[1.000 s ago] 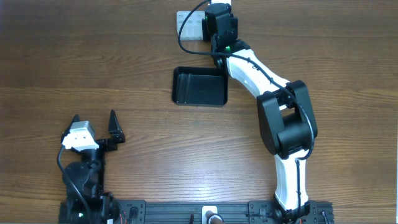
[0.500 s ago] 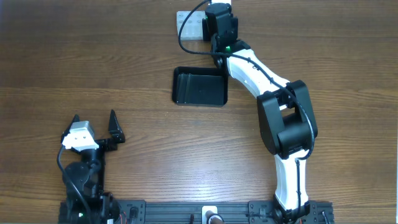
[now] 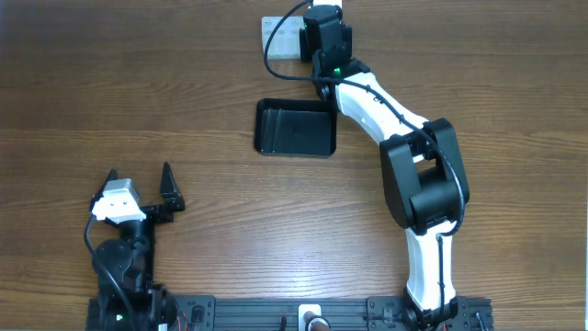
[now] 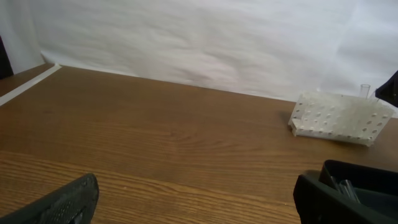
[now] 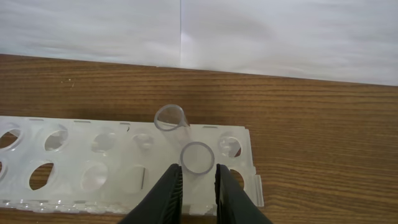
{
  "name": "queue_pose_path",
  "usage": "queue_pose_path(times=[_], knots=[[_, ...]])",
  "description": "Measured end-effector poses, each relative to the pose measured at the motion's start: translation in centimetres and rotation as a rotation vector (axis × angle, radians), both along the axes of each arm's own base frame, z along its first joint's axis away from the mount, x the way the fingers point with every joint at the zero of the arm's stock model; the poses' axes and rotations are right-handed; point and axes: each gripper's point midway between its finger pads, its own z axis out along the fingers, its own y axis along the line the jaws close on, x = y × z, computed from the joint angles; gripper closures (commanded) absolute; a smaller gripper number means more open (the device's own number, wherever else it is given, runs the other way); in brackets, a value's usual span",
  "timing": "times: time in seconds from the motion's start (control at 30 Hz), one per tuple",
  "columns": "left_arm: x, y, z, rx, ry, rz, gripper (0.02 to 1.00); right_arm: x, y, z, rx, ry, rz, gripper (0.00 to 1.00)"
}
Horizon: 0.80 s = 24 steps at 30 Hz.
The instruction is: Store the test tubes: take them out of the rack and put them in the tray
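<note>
The white rack [image 5: 93, 162] stands at the table's far edge [image 3: 282, 39], with two clear test tubes upright at its end. My right gripper [image 5: 198, 174] hangs over that end, its fingers closed against the nearer test tube [image 5: 198, 158]. The second test tube [image 5: 171, 118] stands one hole behind it. The black tray [image 3: 294, 129] lies just in front of the rack, and the left wrist view shows clear tubes lying in the tray [image 4: 367, 180]. My left gripper [image 3: 138, 184] rests open near its base, far from the rack [image 4: 339, 117].
Bare wooden tabletop [image 3: 184, 92] spreads left of the tray and between both arms. A white backdrop [image 4: 186, 37] rises behind the table's far edge. The right arm [image 3: 418, 175] stretches from its base up past the tray's right side.
</note>
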Motion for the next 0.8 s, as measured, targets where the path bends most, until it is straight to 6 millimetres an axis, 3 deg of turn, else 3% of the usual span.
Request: queue_pose_path(times=[0.8], knots=[[0.00,0.00,0.00,0.000,0.000,0.000,0.020,0.03,-0.01,0.22,-0.030,-0.006,0.014,0.882]])
